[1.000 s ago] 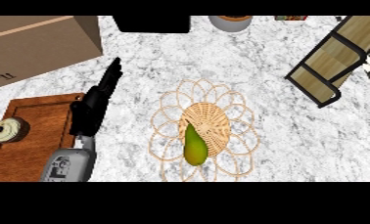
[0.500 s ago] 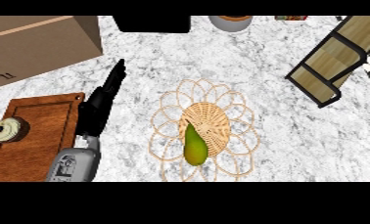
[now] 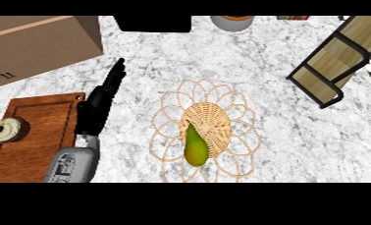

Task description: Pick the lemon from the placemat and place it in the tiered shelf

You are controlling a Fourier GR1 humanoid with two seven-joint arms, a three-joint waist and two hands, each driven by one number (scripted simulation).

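Note:
A green-yellow, pear-shaped fruit (image 3: 193, 145) lies on the woven wicker placemat (image 3: 203, 128) in the lower middle of the counter. The tiered shelf (image 3: 334, 61), black-framed with tan boards, stands at the right edge, partly cut off. My left hand (image 3: 102, 99) is left of the placemat, its fingers straight and pointing up-right, holding nothing and well apart from the fruit. My right hand does not show.
A wooden board (image 3: 39, 133) with a small round object (image 3: 10, 130) lies at the lower left. A cardboard box (image 3: 42, 42) fills the upper left. A black appliance (image 3: 153, 23) and a bowl (image 3: 232, 22) sit along the back edge.
My left hand and forearm have shifted slightly to the right toward the placemat. The fruit and the shelf have not moved.

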